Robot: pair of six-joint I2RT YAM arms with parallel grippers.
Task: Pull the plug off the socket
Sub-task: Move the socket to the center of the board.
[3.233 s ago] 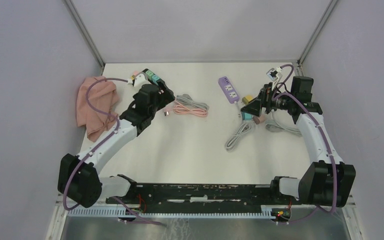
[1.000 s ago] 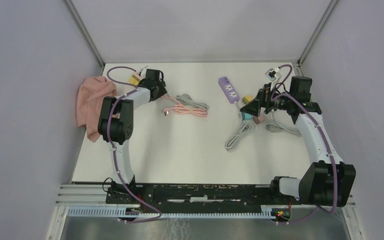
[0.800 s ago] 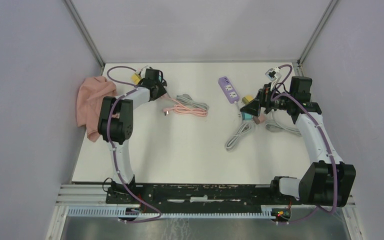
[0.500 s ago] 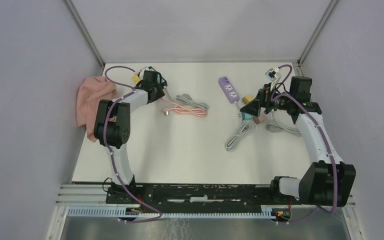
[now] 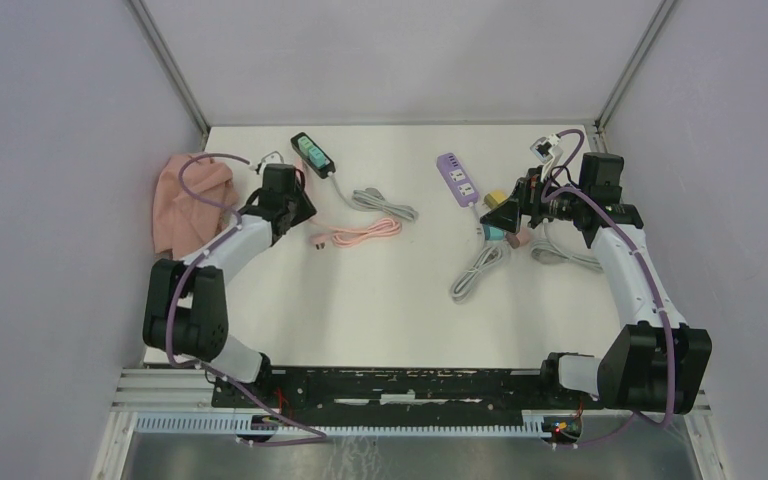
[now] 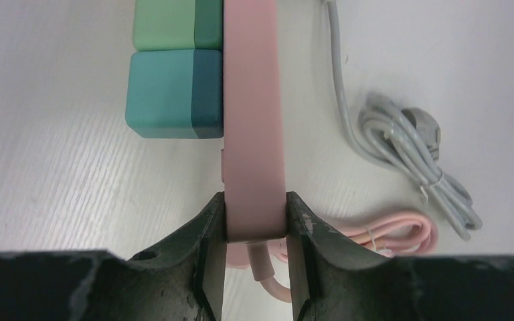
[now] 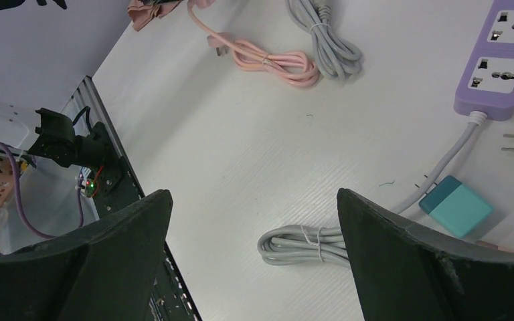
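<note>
The pink socket (image 6: 254,120) at the centre of the left wrist view looks like smooth matt plastic, as does the teal block (image 6: 174,93) beside it. The white tabletop (image 6: 60,187) is finely ribbed (faint lines, lower left). The grey cable (image 6: 408,157) has a slight rubbery sheen; the pink cloth (image 5: 172,225) is soft and creased.

Plugs still on the pink socket

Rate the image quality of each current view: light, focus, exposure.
Top external: even, soft light, faint shadows, sharp throughout. Left wrist: the pink socket is soft-edged from closeness, the left tool gripping it dark and underexposed. Right wrist: the right tool shows as black, featureless shapes; the table is crisp.
</note>
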